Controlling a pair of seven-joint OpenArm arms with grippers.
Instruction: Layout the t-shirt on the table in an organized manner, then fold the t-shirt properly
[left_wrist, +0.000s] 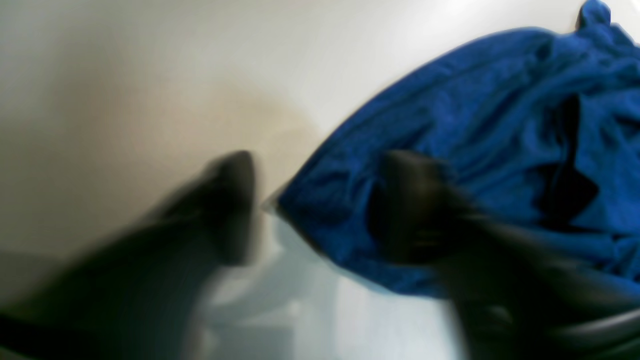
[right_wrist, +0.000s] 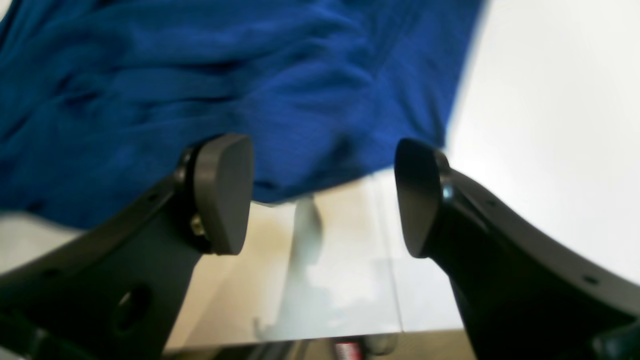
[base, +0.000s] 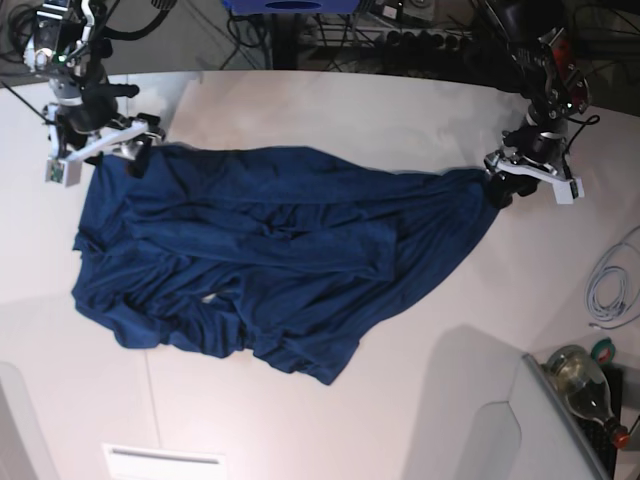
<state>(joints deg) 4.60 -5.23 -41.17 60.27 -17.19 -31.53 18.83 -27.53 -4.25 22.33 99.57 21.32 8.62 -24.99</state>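
Observation:
The dark blue t-shirt (base: 270, 260) lies crumpled but spread wide across the white table (base: 350, 110). My left gripper (base: 497, 188) is at the cloth's far right tip. In the left wrist view the blurred fingers (left_wrist: 230, 210) stand apart, with a corner of the t-shirt (left_wrist: 475, 115) between them; this left gripper (left_wrist: 320, 210) is open. My right gripper (base: 135, 158) sits at the cloth's upper left corner. In the right wrist view the right gripper (right_wrist: 322, 195) is wide open, and the t-shirt (right_wrist: 225, 65) edge hangs just past its fingertips, gripped by neither pad.
A glass bottle (base: 585, 380) lies off the table's right edge, and a coiled white cable lies on the table near that edge. A white slotted panel (base: 165, 462) sits at the front edge. Cables and equipment crowd the back beyond the table.

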